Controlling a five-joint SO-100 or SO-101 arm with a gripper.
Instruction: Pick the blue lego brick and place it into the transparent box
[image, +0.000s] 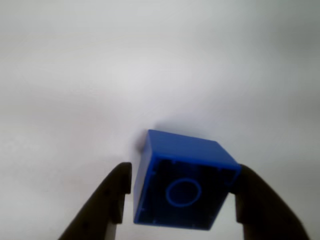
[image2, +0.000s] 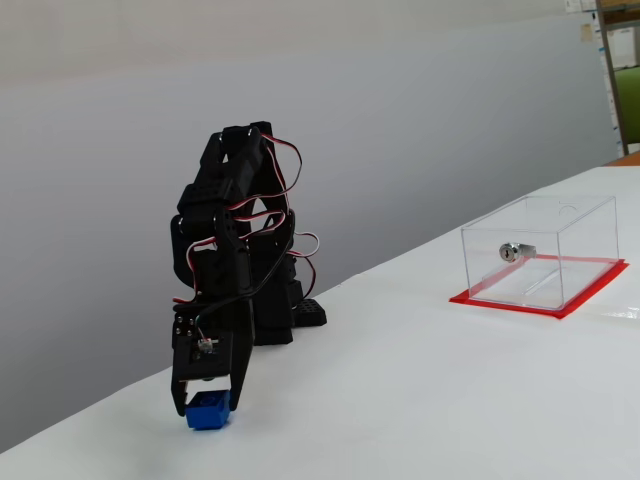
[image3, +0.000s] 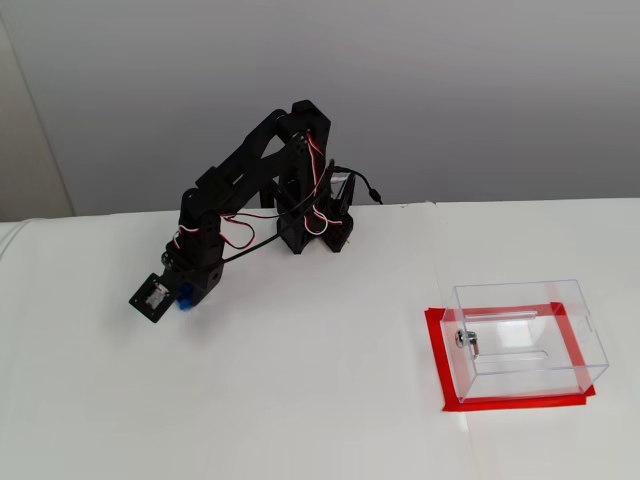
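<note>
While the single black arm (image3: 250, 190) bends low over the white desk (image3: 320, 400), its pincer (image: 182, 192) has the one blue lego brick (image: 182, 180) between its two dark fingers (image: 107, 200), not yet closed on it. In the wrist view the brick sits tilted, its hollow underside with one round ring facing the camera, one finger at each side of it. In a fixed view the brick (image2: 207, 410) is at the pincer's tip (image2: 207, 405), right at the desk surface; whether it touches the desk I cannot tell. In the other fixed view only a sliver of blue (image3: 186, 299) peeks out beside the pincer (image3: 180, 297).

There is one transparent box (image2: 540, 250), standing on one red base sheet (image2: 590, 290) well apart from the arm, to the right in both fixed views. One small silver knob (image2: 515, 251) sits on one wall. The box (image3: 522, 335) has no brick in it.
</note>
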